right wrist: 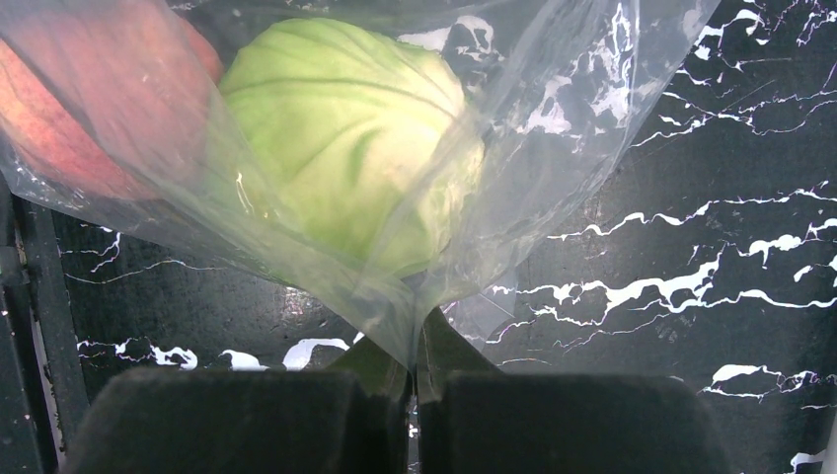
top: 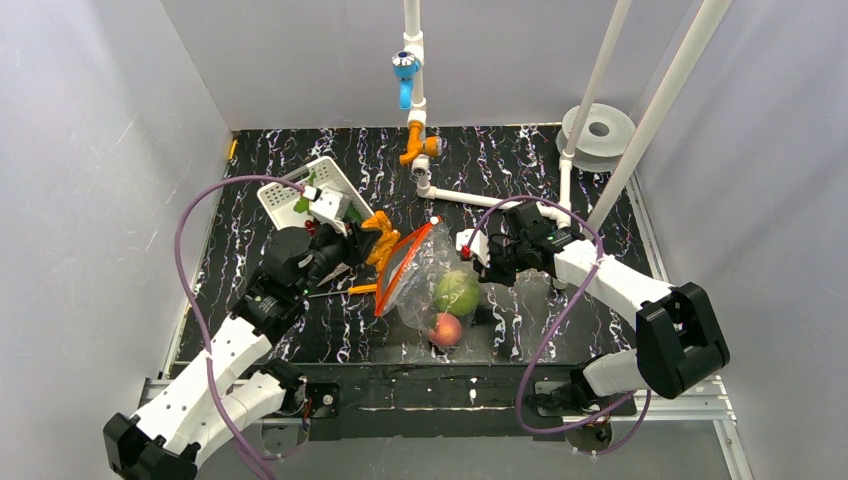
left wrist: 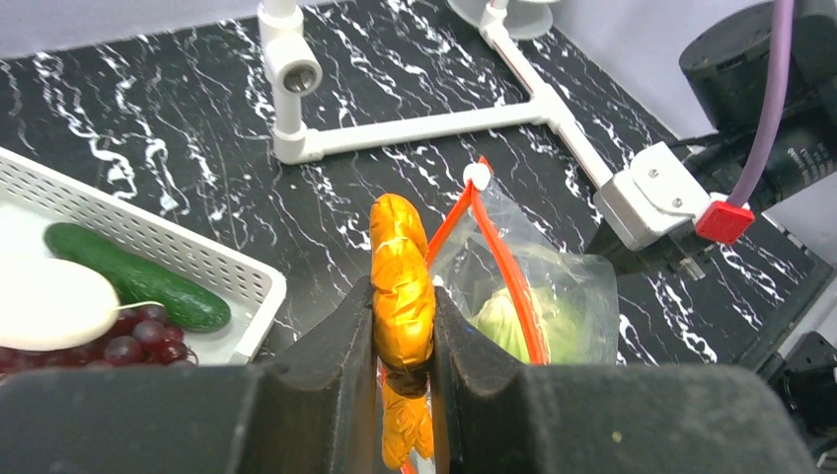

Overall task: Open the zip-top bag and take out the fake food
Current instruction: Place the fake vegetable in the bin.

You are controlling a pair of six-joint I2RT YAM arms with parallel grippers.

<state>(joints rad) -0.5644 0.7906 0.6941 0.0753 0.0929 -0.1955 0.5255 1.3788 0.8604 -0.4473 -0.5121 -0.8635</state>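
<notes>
The clear zip-top bag (top: pixel 425 285) lies mid-table, its orange-red zip strip (left wrist: pixel 505 267) gaping toward the left. Inside lie a green round vegetable (top: pixel 457 292) and a pink-red peach (top: pixel 446 329). My left gripper (left wrist: pixel 403 296) is shut on a small orange piece of fake food (left wrist: pixel 402 267), held just left of the bag's mouth; from above that piece (top: pixel 381 238) sits at the gripper (top: pixel 352 246). My right gripper (right wrist: pixel 415 367) is shut on a pinch of the bag's plastic (right wrist: pixel 395 296), right beside the green vegetable (right wrist: pixel 345 128).
A white slotted basket (left wrist: pixel 168 247) at the left holds a cucumber (left wrist: pixel 133 278), a white egg-shaped piece (left wrist: pixel 49 301) and grapes (left wrist: pixel 138 336). An orange-handled tool (top: pixel 362 290) lies beside the bag. A white pipe frame (top: pixel 470 198) and a tape roll (top: pixel 598 130) stand behind.
</notes>
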